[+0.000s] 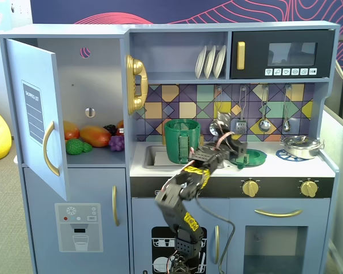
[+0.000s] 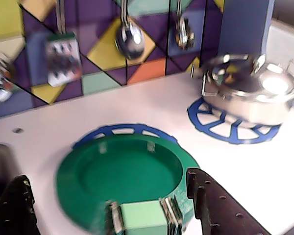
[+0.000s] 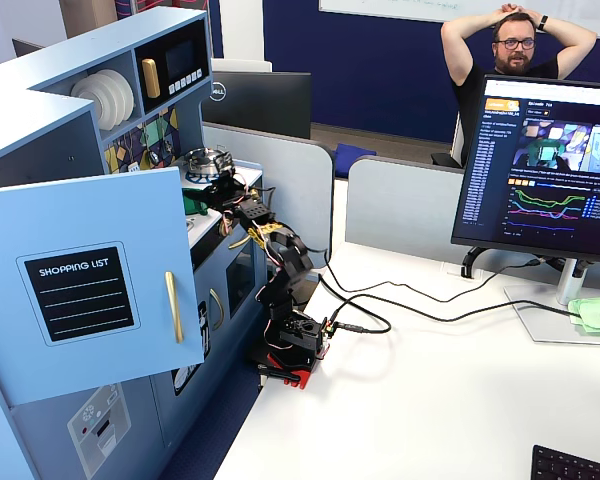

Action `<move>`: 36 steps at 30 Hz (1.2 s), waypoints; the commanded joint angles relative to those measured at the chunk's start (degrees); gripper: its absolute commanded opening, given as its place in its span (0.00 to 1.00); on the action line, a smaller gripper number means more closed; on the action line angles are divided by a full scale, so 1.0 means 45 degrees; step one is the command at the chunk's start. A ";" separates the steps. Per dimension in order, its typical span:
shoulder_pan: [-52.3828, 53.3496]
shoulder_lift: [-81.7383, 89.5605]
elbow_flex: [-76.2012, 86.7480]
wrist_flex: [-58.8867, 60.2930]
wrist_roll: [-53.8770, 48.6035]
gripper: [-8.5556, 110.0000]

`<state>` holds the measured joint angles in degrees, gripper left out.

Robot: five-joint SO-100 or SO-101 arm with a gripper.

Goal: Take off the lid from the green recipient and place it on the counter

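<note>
On the counter [image 2: 49, 122], over a blue burner ring, the lid [image 2: 122, 181] lies upside down, its light strap between the 2 spread fingers of the gripper [image 2: 112, 205]; the green recipient [image 1: 182, 140] stands open to the left in a fixed view.

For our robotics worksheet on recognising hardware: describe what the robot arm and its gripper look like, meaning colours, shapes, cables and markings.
The arm is built of chunky black segments with yellow patterned bands at the joints. Thin red and dark cables run along it. Its base has red parts, with black cables trailing off. In the wrist view the gripper has two black fingers, one studded with small dimples.
</note>
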<state>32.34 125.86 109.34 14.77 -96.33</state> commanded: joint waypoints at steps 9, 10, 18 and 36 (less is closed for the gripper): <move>-0.3125 0.7031 0.0625 1.1211 0.0586 0.34; -0.3535 0.7324 0.1250 1.1504 0.0586 0.33; -0.5684 0.9473 0.7324 1.0078 0.1289 0.29; -0.6777 1.2480 1.3867 1.3125 0.1270 0.11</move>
<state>2.90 180.88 171.74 68.12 -91.14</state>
